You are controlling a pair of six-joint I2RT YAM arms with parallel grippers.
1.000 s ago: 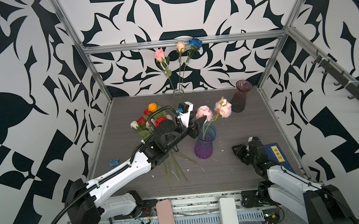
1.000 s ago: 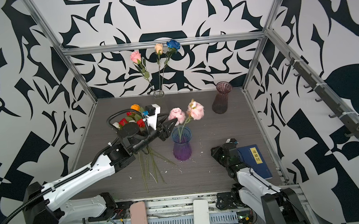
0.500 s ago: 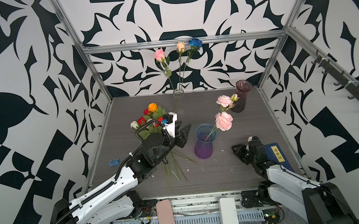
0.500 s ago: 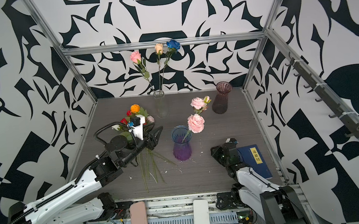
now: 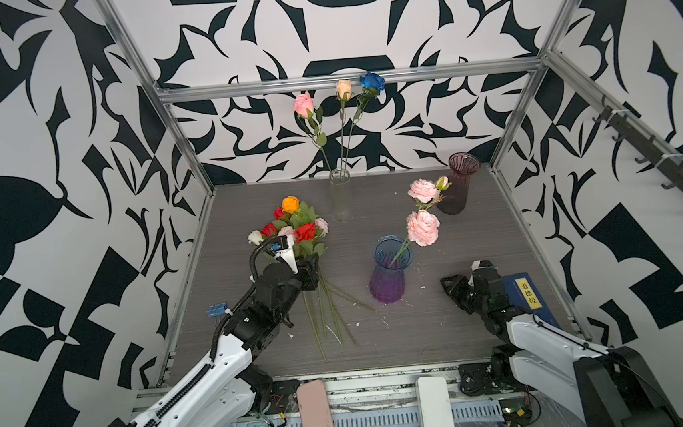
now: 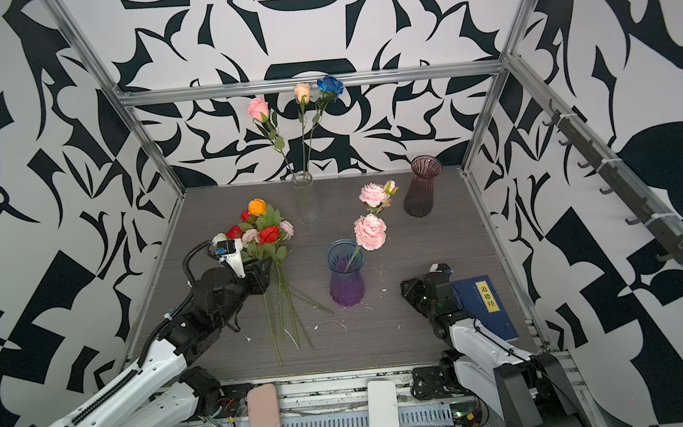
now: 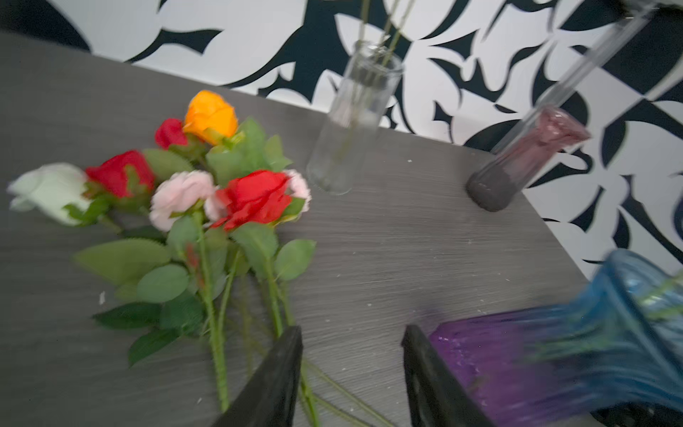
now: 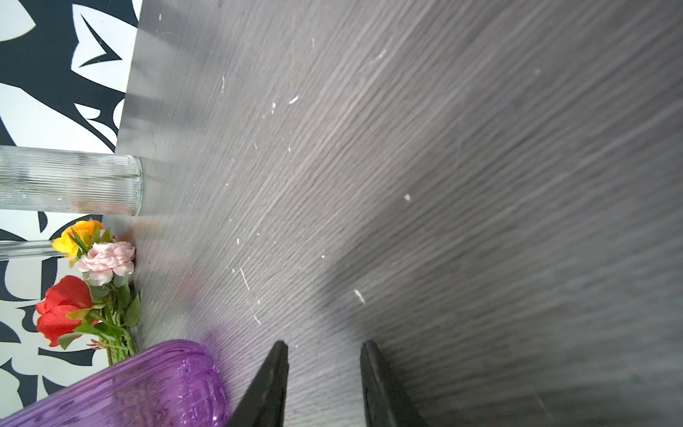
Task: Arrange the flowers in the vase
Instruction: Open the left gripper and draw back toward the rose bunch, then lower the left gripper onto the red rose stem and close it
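The left pincer (image 7: pixel 351 329) has come back from the vase to the pile of flowers (image 5: pixel 295 226) lying on the table (image 5: pixel 425 341). Its two fingers are apart, and there is nothing held between them. A moment ago it was up by the blue and purple vase (image 5: pixel 390 277) with the pink carnation stem (image 5: pixel 422 227). Now that stem stands in the vase by itself and leans away from the left pincer. So one more flower is in, and I think the pincer is coming for the next one.

The green stems (image 5: pixel 326 307) of the pile lie just under and beside the left pincer's tips. The heads are red, orange, pink and white, and they lie a bit further out in front of it. The blue and purple vase is near, off to its right side.

Farther ahead of the left pincer, by the back wall, a clear glass vase (image 5: pixel 340 198) holds three tall roses (image 5: pixel 343 87), pink, cream and blue. A dark vase (image 5: pixel 456 184) stands well away to the right, with no flower in it that I can see.

The right pincer (image 8: pixel 323 344) sits low over the table, fingers apart, holding nothing. The blue and purple vase is near it, on its left side, not touching. A blue book (image 5: pixel 527 296) lies just beside its arm.
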